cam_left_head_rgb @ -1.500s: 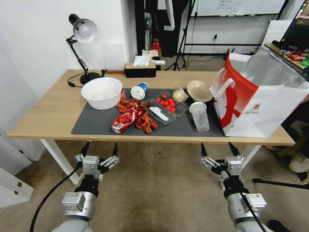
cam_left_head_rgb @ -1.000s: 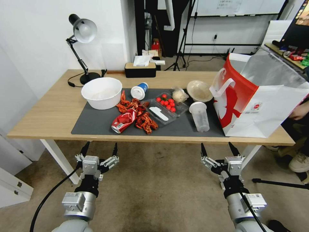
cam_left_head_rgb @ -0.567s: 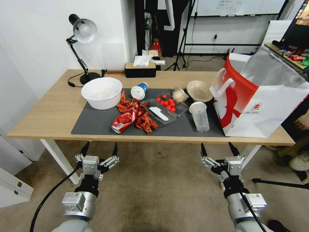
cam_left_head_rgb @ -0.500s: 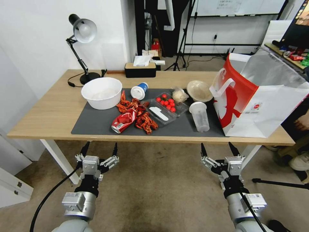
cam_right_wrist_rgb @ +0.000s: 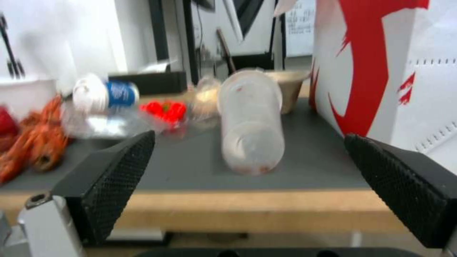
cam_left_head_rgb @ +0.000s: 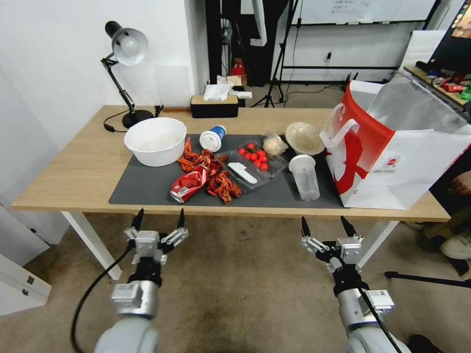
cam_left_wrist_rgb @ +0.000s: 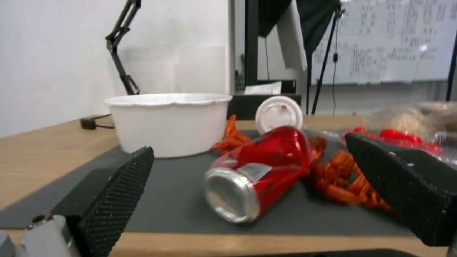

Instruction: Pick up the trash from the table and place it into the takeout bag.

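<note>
The left gripper and the right gripper both hang in front of the near edge of the long light-wood table, a little above its top, each w/ fingers spread wide and holding nothing. No trash is picked yet.

The crushed red soda can lies on its side on the dark grey mat, open end toward the left gripper, so a straight reach fwd can probably take it. In the left wrist view the can sits between the two spread fingers.

The clear plastic cup also lies on its side, across from the right gripper and just beside the large white paper takeout bag with red panels. The bag stands upright at the table's right end, mouth open, prob. so items drop in from above. The beige round bowl and the blue-and-white paper cup rest farther back.
</note>
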Available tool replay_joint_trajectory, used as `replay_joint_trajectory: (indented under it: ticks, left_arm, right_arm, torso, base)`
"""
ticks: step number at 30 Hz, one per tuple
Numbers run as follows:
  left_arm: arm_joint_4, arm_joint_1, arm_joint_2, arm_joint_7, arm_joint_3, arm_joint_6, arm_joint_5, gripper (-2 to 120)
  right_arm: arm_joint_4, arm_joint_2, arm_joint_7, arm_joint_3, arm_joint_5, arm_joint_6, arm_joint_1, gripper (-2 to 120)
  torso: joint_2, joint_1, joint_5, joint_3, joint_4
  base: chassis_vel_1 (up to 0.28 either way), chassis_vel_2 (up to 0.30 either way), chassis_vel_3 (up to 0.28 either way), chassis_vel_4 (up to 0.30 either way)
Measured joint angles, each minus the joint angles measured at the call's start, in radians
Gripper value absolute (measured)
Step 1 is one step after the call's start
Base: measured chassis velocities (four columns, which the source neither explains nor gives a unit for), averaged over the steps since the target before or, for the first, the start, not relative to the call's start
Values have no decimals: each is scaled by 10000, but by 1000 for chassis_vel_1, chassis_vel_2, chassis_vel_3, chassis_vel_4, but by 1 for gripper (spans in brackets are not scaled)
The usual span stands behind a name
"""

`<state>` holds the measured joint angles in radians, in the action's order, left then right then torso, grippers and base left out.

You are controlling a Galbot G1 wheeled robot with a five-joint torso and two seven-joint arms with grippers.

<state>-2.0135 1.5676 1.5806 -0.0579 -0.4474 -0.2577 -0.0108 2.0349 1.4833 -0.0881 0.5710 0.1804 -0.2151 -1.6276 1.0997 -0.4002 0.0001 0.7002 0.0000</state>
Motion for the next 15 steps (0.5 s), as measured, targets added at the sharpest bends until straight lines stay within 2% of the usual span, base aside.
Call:
replay_joint_trajectory:
  ticks: [1,3,15]
  left_arm:
    - [73,-58,-69,23,64,-293,-35,100]
    - [53,81,-142,52,59,-370,-56,100]
    - [-435,819,-354,317,-190,-405,-145,100]
  right_arm:
    - [-50,-98,19,98,199,-66,106,100]
    - [23,-135,86,140,259,-66,125,100]
    - [384,-209,644,81,310,230,-41,100]
  torso:
    - [0,-4,3,1,-5]
    - [0,-3,1,1,-1]
    - [3,3,1,-2,-1]
  base:
    - [0,0,0,0]
    - [0,0,0,0]
    - [0,0,0,0]
